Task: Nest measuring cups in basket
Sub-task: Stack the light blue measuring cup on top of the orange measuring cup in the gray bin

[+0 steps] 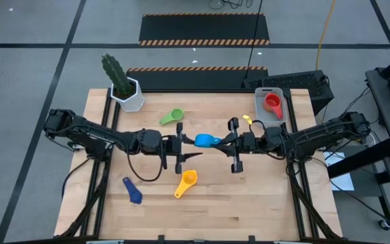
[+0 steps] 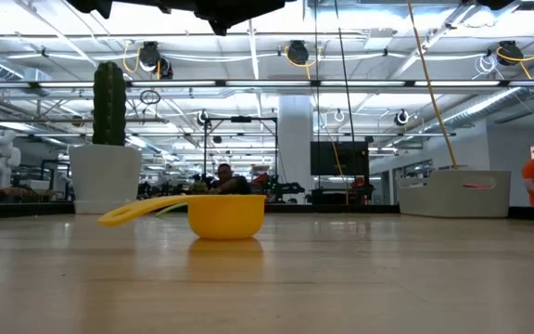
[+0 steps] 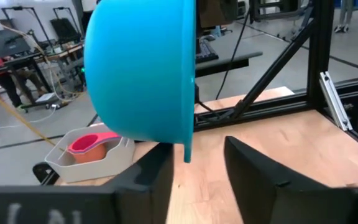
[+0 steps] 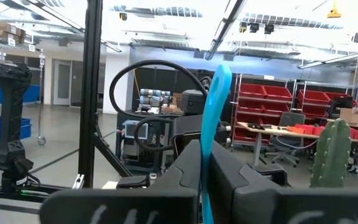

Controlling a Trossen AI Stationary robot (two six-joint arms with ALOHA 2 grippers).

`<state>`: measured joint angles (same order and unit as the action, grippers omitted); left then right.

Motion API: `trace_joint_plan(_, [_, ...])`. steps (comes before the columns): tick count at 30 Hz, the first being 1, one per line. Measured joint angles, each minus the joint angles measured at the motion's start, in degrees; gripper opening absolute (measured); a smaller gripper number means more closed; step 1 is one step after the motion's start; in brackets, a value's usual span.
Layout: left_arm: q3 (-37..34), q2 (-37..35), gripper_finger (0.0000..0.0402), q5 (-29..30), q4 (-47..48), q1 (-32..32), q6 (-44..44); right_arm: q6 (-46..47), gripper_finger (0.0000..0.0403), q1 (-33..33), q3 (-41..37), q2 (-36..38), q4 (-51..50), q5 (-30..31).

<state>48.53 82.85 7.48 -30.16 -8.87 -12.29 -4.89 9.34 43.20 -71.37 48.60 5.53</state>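
A light blue measuring cup [image 1: 205, 140] hangs above the middle of the table between my two grippers, lying on its side. My right gripper [image 1: 227, 141] is shut on it. My left gripper [image 1: 183, 142] is open; its fingers stand on either side of the bowl's rim [image 3: 189, 146], and I cannot tell whether they touch it. The basket [image 1: 279, 114] stands at the far right with a red cup [image 1: 272, 103] in it. Green [image 1: 171, 116], orange-yellow [image 1: 186, 183] and dark blue [image 1: 133, 191] cups rest on the table. My right gripper pinches the light blue cup's flat handle [image 4: 205, 155] between its two fingers. The handle shows edge-on there and sticks out past the fingertips. The fingers come about level from the table's right side, along the handle. The cup is lifted clear of the table.
A white pot with a cactus [image 1: 126, 91] stands at the far left corner. The orange-yellow cup [image 2: 225, 215] sits mouth up near the middle front, its handle level. Bare wood lies along the near edge between it and the dark blue cup.
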Motion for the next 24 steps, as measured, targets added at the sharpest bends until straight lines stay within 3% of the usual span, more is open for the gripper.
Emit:
trace_joint_plan(10, [0.0, -0.4, 0.0013, -4.7, 0.4, 1.9, 2.0, -0.6, 0.0, 0.0, 0.0, 0.0, -0.5, -0.1])
trace_joint_plan(18, [0.0, -1.3, 0.001, -8.3, 1.2, 3.8, 1.8, -0.6, 0.0035, 0.2, 0.0, 0.4, -3.1, 0.3])
trace_joint_plan(24, [0.1, -5.9, 0.0012, -12.6, 11.0, 6.2, 3.0, -1.9, 0.0084, 0.5, 0.0, 4.4, -13.1, 0.7])
